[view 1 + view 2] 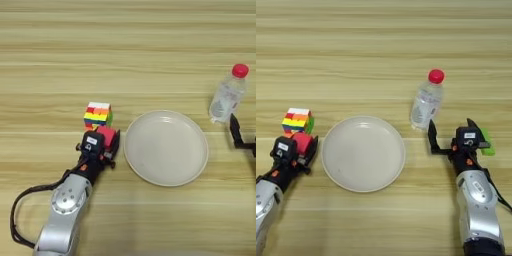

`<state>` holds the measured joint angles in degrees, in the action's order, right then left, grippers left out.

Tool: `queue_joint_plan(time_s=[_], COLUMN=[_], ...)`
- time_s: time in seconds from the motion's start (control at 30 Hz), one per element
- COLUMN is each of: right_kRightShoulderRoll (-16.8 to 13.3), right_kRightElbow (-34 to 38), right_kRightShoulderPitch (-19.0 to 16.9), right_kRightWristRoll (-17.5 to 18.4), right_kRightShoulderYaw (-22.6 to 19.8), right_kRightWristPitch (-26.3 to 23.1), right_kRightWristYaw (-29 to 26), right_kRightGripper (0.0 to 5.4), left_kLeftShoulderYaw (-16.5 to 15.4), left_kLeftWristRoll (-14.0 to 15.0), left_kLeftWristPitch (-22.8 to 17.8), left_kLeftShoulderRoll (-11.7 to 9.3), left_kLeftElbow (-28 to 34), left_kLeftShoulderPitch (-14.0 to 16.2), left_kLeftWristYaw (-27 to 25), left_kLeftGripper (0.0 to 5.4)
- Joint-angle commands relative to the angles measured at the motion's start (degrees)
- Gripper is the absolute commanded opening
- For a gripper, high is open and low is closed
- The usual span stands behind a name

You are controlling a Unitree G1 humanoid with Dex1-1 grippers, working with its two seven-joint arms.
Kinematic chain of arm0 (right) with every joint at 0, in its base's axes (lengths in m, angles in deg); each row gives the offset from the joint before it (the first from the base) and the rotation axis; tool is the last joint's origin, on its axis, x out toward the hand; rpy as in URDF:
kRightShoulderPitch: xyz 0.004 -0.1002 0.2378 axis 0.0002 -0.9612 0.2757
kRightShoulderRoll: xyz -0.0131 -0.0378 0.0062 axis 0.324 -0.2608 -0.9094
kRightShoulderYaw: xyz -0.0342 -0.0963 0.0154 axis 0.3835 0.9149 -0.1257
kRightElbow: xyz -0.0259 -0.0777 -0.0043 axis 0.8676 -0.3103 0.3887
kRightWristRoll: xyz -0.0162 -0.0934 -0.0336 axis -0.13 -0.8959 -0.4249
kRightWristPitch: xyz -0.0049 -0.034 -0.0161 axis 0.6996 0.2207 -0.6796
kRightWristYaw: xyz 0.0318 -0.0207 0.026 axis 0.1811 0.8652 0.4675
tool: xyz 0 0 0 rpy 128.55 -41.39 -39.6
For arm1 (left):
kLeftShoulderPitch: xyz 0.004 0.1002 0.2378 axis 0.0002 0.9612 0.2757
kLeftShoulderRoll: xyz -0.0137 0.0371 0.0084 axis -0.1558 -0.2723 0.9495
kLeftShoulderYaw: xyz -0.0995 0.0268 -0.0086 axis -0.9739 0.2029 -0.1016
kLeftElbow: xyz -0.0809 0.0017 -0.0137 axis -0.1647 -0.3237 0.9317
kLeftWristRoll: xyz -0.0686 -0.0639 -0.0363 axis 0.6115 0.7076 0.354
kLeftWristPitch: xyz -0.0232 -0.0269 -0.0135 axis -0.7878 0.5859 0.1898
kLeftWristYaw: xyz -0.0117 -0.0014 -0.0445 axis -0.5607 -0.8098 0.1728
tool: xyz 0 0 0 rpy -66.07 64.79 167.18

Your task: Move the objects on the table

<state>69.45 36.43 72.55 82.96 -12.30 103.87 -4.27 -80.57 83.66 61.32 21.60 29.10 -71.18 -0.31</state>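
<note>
At the bottom left of the frame the left arm rises from the near edge of the wooden surface (pixel 150 45), and the left gripper (pixel 106 141) pinches the small red cube (pixel 107 134) between its black fingers, just left of the cream plate (pixel 331 165) at lower centre. A white label sits on the gripper's body, its writing too small to read. Just beyond, the multicoloured puzzle cube (pixel 97 114) rests touching the red cube. At right, the right gripper (pixel 452 131) is spread, one finger beside the clear bottle (pixel 425 105), whose red cap (pixel 436 76) lies farthest.
</note>
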Motion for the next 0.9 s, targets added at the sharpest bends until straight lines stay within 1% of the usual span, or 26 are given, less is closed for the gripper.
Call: queue_joint_plan(time_s=[0.03,0.4,0.9], right_kRightShoulderRoll=[0.12,0.03,-0.10], right_kRightElbow=[-0.40,-0.96,-0.63], right_kRightShoulderPitch=[1.09,1.63,1.17], right_kRightWristRoll=[0.09,-0.03,-0.04], right_kRightShoulderYaw=[-0.04,-0.03,-0.09], right_kRightWristPitch=[-0.01,0.24,0.24], right_kRightWristYaw=[0.17,0.12,0.04], right_kRightGripper=[5.40,5.40,5.40], left_kLeftShoulderYaw=[-0.48,-0.79,-0.64], left_kLeftWristRoll=[0.41,0.24,-0.15], left_kLeftWristPitch=[0.55,1.91,2.47], left_kLeftShoulderRoll=[0.11,0.07,0.09], left_kLeftElbow=[-2.57,-5.62,-5.93], left_kLeftShoulderPitch=[-1.39,-2.75,-2.59], left_kLeftWristYaw=[0.26,0.12,0.47], left_kLeftGripper=[2.29,2.29,2.29])
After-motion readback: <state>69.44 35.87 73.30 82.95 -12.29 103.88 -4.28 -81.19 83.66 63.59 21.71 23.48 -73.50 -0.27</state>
